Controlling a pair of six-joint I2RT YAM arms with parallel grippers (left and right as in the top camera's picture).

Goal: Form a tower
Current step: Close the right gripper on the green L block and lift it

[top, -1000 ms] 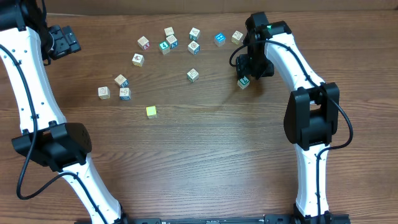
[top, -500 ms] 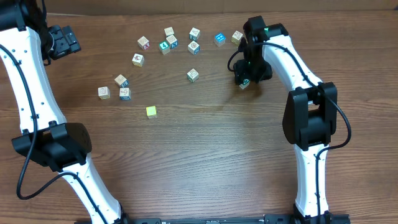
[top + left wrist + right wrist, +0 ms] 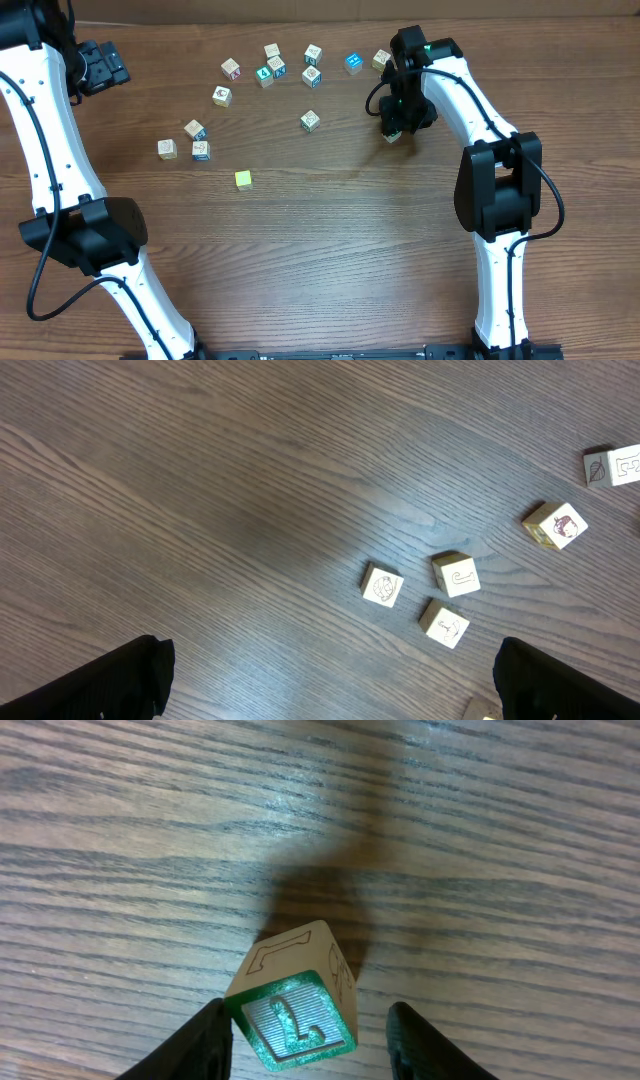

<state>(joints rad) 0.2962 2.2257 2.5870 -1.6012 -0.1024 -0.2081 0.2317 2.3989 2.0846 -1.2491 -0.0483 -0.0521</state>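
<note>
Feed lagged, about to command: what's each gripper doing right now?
Left gripper: open, empty.
Right gripper: open, straddling the green-faced cube, not gripped yet.

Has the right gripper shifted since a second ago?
Yes. In the overhead view the right gripper has come down over the green-faced cube, which sits unmoved; its fingers flank it.

Overhead: we look straight down on the table [image 3: 320, 230] from high up, with both arms [image 3: 45, 130] in frame.
Left wrist: we look down from mid height on bare wood and several cubes [image 3: 456, 574].
Right wrist: we sit very close, facing down past the right gripper [image 3: 308, 1035] at a green cube [image 3: 295, 1010].
Shared: overhead also shows those cubes [image 3: 194, 129] and, half hidden, the green cube [image 3: 391, 136].
</note>
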